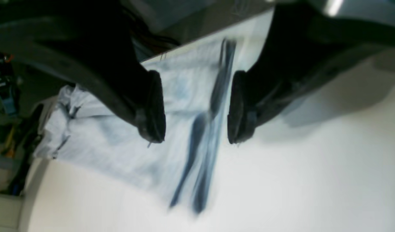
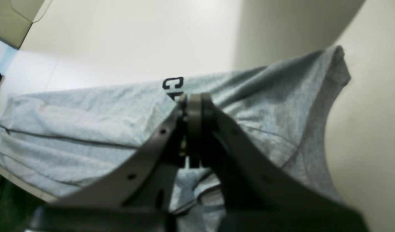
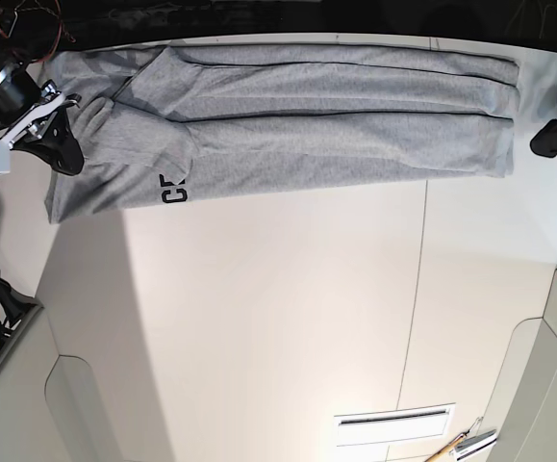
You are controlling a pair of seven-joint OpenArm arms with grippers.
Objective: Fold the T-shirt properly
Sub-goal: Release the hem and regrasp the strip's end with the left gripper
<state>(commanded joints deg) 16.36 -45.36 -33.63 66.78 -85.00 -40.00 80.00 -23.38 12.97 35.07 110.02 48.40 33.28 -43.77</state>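
Observation:
The light grey T-shirt (image 3: 307, 125) lies folded into a long band along the far edge of the white table (image 3: 278, 318). Black block letters (image 3: 170, 190) show near its left end. My right gripper (image 3: 59, 152) is above that left end. In the right wrist view its jaws (image 2: 193, 100) are shut, hovering empty over the T-shirt (image 2: 72, 129) just below the letters (image 2: 173, 83), and creases run toward the tips. My left gripper (image 3: 553, 137) is just off the band's right end. In the left wrist view it is open (image 1: 192, 139) above the blurred T-shirt (image 1: 120, 135), with nothing between its fingers.
The table's far edge runs right behind the T-shirt. Cables and gear (image 3: 18, 19) crowd the back left corner. A white slotted strip (image 3: 393, 419) and small tools (image 3: 466, 445) lie near the front right. A seam (image 3: 417, 289) crosses the tabletop.

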